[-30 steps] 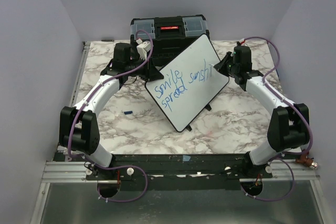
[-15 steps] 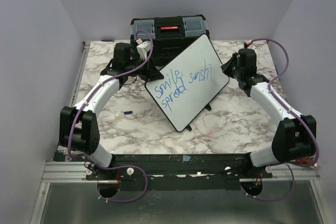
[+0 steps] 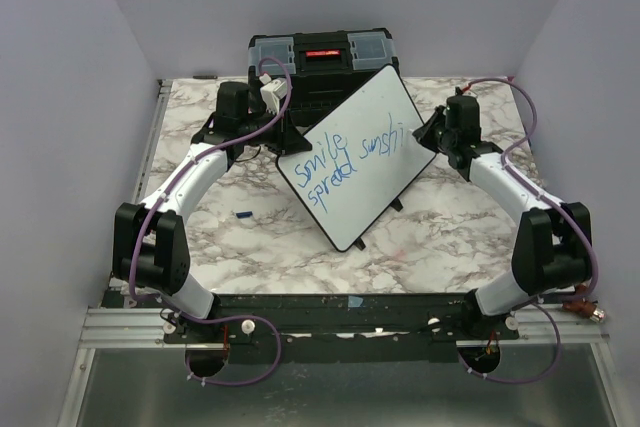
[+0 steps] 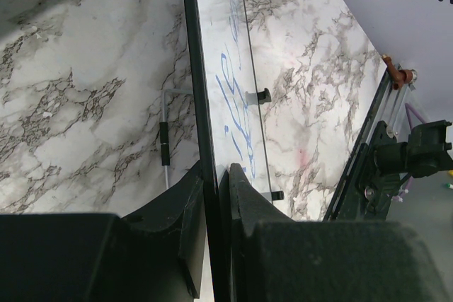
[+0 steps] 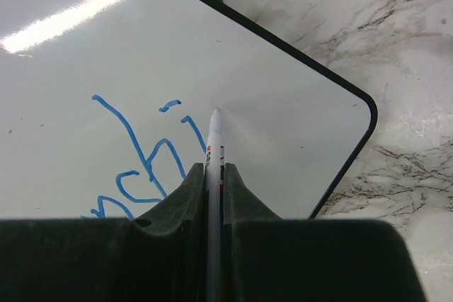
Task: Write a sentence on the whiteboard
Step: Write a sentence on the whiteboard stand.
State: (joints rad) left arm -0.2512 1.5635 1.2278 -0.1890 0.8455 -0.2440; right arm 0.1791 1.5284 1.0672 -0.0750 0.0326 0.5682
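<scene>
The whiteboard (image 3: 355, 162) stands tilted at mid-table, a corner pointing toward the arms. The sentence (image 3: 345, 162) on it is in blue and reads about "smile spread sunshi". My left gripper (image 3: 285, 139) is shut on the board's upper left edge. In the left wrist view the black rim (image 4: 197, 68) runs between the fingers (image 4: 244, 189) of that gripper (image 4: 216, 173). My right gripper (image 5: 214, 171) is shut on a white marker (image 5: 214, 136). The marker's tip is at the board (image 5: 283, 97), just right of the last blue letters (image 5: 145, 153). I cannot tell whether it touches.
A black toolbox (image 3: 320, 62) stands behind the board at the far edge. A small blue cap (image 3: 242, 214) lies on the marble table (image 3: 440, 227) left of the board. Purple walls close in on both sides.
A blue "i" has appeared after "sunsh". The right arm pulled back to the right, then returned to the board's right part. The left arm has not moved.
</scene>
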